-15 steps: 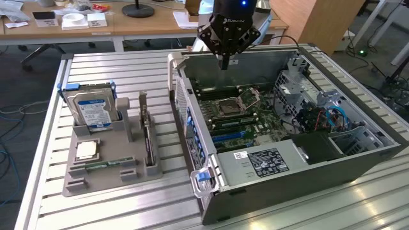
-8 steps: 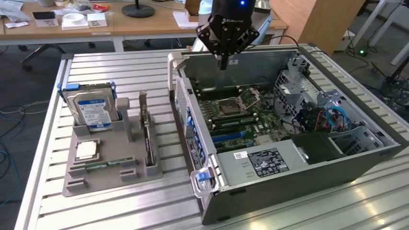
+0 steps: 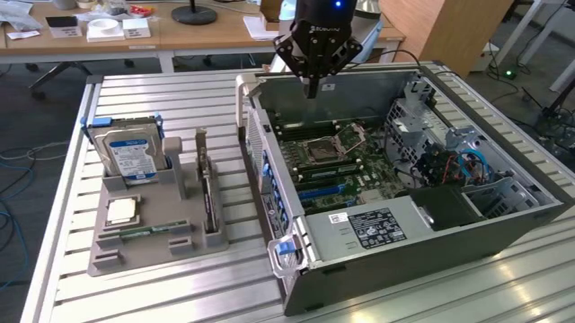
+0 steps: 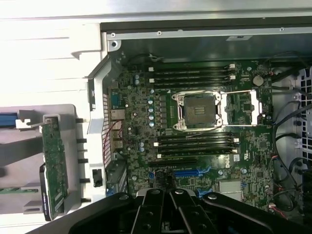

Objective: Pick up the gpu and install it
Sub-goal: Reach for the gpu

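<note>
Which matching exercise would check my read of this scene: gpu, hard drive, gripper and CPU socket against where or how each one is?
Things: 1 gpu; 2 hard drive; 3 gripper; 4 CPU socket.
States: A empty, on the motherboard; B shut, above the open case; C on edge in the grey holder; D upright in a blue caddy.
Pairs: 1-C; 2-D; 3-B; 4-A.
</note>
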